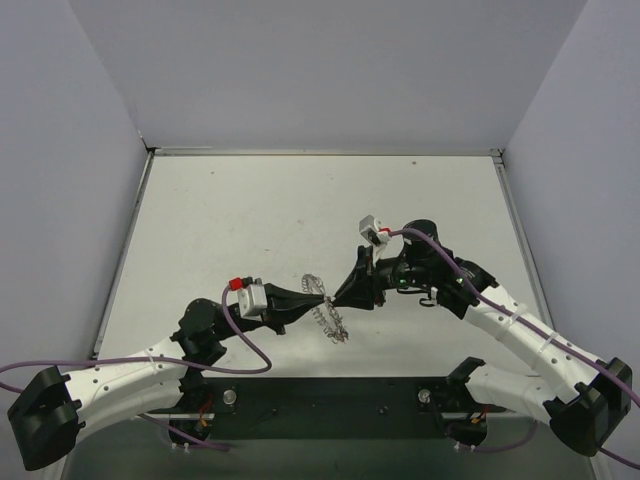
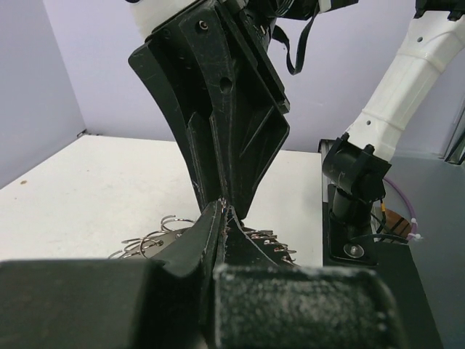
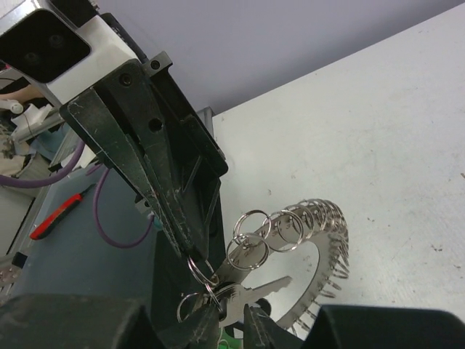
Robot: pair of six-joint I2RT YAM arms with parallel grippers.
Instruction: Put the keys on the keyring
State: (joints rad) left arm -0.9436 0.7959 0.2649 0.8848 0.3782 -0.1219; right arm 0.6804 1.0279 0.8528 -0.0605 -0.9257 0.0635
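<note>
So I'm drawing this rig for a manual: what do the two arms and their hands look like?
Both arms have white links with black joints and black bases. A purple cable runs along each. The left hand and right hand are black, wedge-shaped, tapering to two fingers. A white camera block with a red part sits at each wrist.

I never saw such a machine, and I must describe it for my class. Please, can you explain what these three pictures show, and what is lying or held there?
These are two robot arms fixed at the near edge of a white table. One picture looks down from above; the other two come from small cameras on each wrist.

Each arm ends in a two-finger pincer. The left pincer is shut on the keyring, a big metal ring with a coil-like rim and many small rings hanging on it. The right pincer meets it tip to tip from the other side; whether it grips anything is unclear. A silver key hangs low between them. I see nothing else on the table.
</note>
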